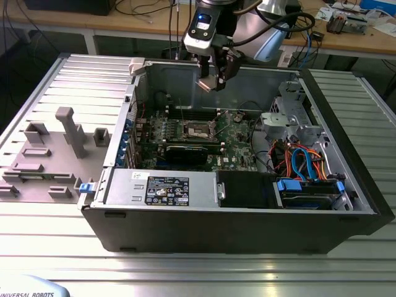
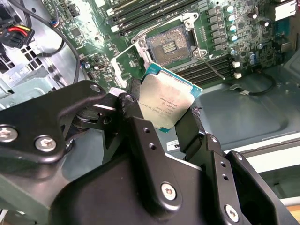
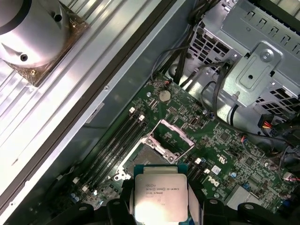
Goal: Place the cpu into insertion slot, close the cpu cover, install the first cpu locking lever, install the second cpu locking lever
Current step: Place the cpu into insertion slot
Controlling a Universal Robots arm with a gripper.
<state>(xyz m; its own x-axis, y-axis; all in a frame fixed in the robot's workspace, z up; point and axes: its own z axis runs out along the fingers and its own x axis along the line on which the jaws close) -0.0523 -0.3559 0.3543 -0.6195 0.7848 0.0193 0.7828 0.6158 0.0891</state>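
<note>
From the exterior view's left I first pass the grey fixture block [image 1: 68, 133] on the worktop [image 1: 185, 272], well apart from the job, then the open computer case [image 1: 247, 229]. Above it hangs my gripper [image 1: 213, 79], its jaws drawn narrow onto the cpu [image 2: 166, 101], pinching two opposite edges with the metal top facing both wrist cameras. The insertion slot [image 2: 169, 44] lies below the chip and a little toward the exterior view's left, well apart in height by my judgement. It is bare, with the cpu cover [image 2: 127, 62] flipped open just beside it. The chip's edges look turned against the socket's, though I cannot be sure. Its underside and lower edge are hidden by the fingers. A thin wire I take for a locking lever [image 2: 212, 66] is hard to make out. Furthest right sits the drive cage [image 1: 297, 117]
</note>
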